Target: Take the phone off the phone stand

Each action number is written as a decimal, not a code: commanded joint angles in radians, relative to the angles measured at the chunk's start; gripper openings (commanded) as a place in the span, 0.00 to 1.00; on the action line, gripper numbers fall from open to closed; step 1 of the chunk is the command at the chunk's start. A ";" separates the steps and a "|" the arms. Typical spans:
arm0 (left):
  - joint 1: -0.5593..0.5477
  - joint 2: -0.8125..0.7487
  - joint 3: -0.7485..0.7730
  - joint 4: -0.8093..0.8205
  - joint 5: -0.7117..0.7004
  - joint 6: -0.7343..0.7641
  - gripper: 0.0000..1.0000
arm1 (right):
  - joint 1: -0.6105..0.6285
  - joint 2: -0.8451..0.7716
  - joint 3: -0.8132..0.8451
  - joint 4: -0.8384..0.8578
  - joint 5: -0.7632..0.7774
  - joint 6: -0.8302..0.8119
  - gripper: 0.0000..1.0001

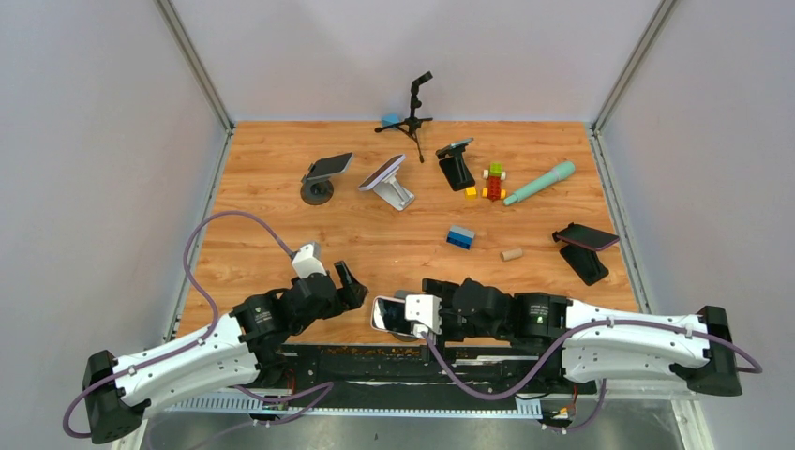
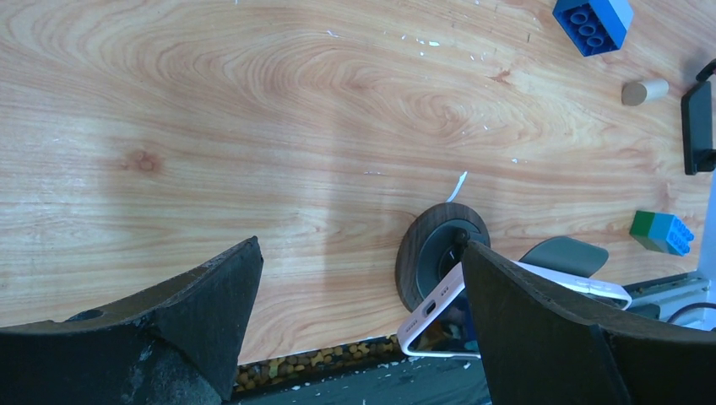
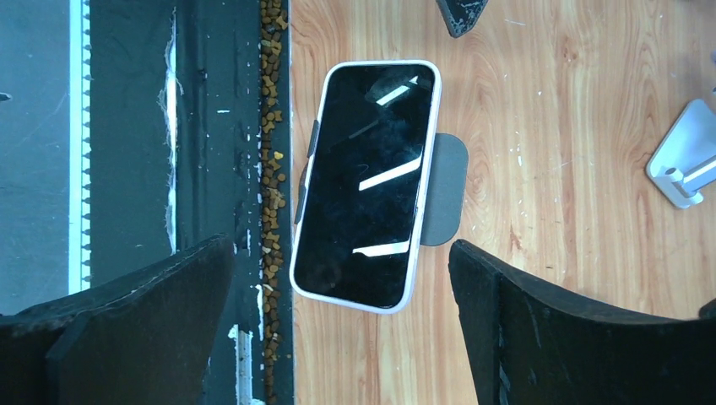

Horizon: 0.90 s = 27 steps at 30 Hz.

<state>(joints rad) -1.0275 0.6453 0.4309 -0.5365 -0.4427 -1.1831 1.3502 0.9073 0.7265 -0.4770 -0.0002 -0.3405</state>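
At the far left of the table (image 1: 262, 234), a round stand (image 1: 319, 183) is seen with a dark slab tilted on top. Nearer the front edge, the left gripper (image 2: 361, 245) is held low over bare wood; its jaws are spread wide and nothing is gripped between them. Just to its right, at the front edge, the phone (image 3: 363, 186) in a pale case is found resting on the stand (image 2: 439, 253), screen up and tilted. One long side is close to the dark strip along the edge, and the stand's round dark base and grey plate are partly covered by it. The right gripper (image 3: 342, 243) is pointed at the phone from the right with its jaws fully apart. The phone's near end is framed between the fingertips with a gap on each side, and nothing is grasped. Farther back, a white stand (image 1: 392, 183) is set beside the round one, and a tripod (image 1: 412, 112) is placed at the back edge. A black stand (image 1: 457, 169) is found to its right, with a blue brick (image 1: 459, 236) nearer the front. A toy (image 1: 493, 181) of coloured blocks, a small cylinder (image 1: 511, 253) and a teal tube (image 1: 539, 183) are laid further right. A second black stand (image 1: 586, 251) is seen near the right edge.
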 commanded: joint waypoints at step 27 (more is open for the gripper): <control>-0.004 0.017 -0.018 0.065 0.004 0.018 0.96 | 0.110 0.116 -0.049 0.011 0.300 -0.039 1.00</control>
<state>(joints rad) -1.0275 0.6510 0.4175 -0.5167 -0.4355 -1.1725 1.4555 1.0058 0.6815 -0.4751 0.2184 -0.3759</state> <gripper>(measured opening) 0.961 0.998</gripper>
